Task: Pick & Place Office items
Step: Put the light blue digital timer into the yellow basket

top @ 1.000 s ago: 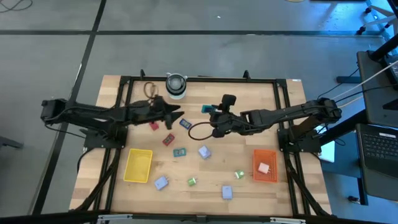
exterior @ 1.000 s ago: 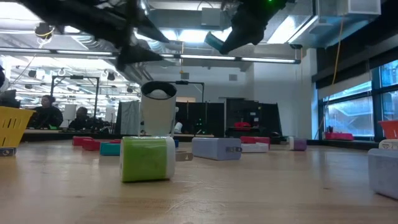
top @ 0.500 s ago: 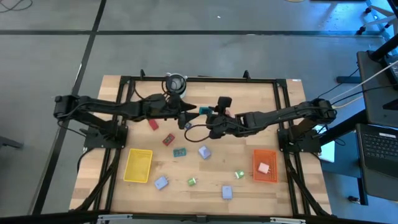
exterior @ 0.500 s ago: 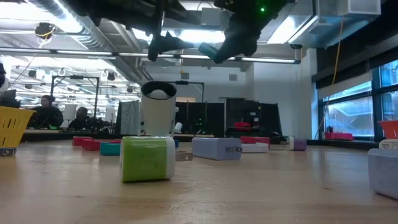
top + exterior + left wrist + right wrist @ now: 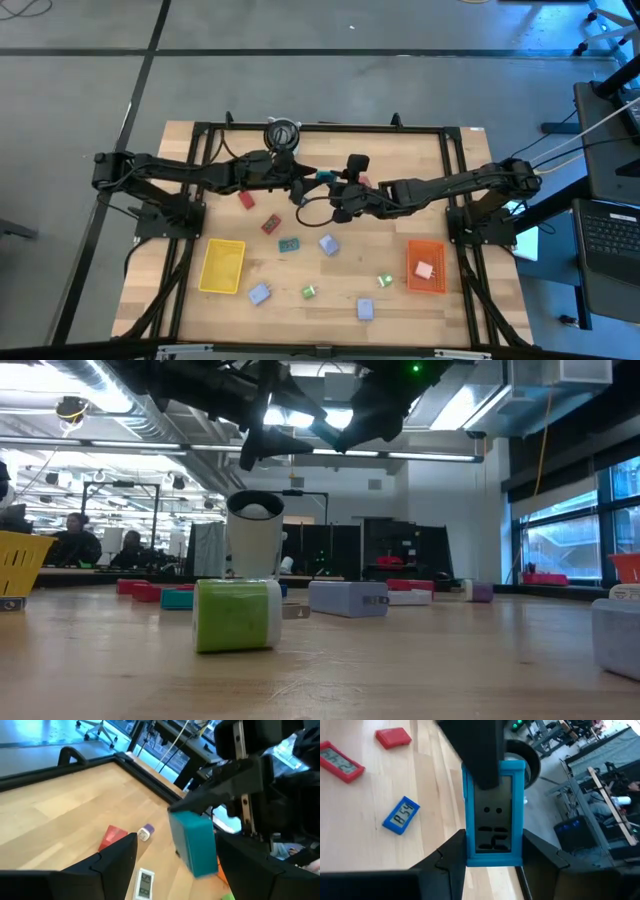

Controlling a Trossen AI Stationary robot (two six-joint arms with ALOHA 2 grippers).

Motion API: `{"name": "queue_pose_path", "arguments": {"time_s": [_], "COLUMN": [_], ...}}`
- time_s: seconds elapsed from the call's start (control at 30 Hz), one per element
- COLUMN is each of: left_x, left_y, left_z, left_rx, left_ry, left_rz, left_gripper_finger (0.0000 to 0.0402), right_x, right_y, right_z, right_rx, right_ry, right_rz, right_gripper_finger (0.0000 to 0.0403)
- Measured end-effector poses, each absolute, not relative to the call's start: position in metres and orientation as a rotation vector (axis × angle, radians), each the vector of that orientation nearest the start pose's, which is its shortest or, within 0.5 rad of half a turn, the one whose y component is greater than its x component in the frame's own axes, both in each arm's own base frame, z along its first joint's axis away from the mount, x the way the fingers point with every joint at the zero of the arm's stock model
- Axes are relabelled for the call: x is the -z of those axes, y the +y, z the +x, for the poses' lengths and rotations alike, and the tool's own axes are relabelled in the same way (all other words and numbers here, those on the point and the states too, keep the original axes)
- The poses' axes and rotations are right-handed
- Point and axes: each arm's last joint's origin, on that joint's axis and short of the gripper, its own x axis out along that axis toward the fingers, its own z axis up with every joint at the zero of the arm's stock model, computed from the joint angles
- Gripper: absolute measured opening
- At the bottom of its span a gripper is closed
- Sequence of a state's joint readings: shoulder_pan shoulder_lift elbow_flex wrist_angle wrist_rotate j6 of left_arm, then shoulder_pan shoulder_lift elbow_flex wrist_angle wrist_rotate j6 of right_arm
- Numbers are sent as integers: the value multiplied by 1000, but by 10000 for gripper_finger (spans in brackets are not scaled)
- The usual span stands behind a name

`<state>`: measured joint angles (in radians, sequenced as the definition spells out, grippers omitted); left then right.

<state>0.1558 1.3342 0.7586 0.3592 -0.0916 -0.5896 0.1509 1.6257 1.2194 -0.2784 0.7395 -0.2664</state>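
While both arms are meeting above the back middle of the wooden table (image 5: 390, 225), two trays are sitting on its front half: a yellow tray (image 5: 222, 266) at the left and an orange-red tray (image 5: 426, 265) at the right, the latter holding one pale packet (image 5: 424, 269). One round grey-white cylinder (image 5: 283, 134) is standing at the far edge, just behind the left arm. The right gripper (image 5: 492, 845) is clamping a teal-blue block (image 5: 493, 812) in the air, well above the tabletop. The left gripper (image 5: 175, 860) is reaching with its fingers spread wide on either side of that same block without closing on it. Two red pieces (image 5: 246, 201) and (image 5: 270, 224) are lying below the left arm, with a teal one (image 5: 289, 244) and a lavender one (image 5: 328, 244) nearby. Along the front, two lavender blocks (image 5: 259, 293) and (image 5: 364, 309) and two green ones (image 5: 309, 291) and (image 5: 383, 281) are lying well apart, leaving open wood between the trays.
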Motion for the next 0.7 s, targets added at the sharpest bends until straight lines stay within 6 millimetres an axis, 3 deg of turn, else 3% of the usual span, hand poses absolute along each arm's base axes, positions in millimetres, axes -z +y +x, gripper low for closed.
{"name": "queue_pose_path", "arguments": {"time_s": [0.23, 0.7], "left_x": [-258, -258], "left_y": [47, 44], "left_z": [287, 288], "left_rx": [-298, -287], "left_ry": [123, 114], "left_rz": [-610, -684], "left_gripper_finger": [246, 131], "right_x": [-270, -270], "right_y": [34, 29], "right_z": [352, 354], "right_rx": [462, 469], "right_ry": [689, 687], "right_rz": [-539, -532], "right_gripper_finger": [152, 152]}}
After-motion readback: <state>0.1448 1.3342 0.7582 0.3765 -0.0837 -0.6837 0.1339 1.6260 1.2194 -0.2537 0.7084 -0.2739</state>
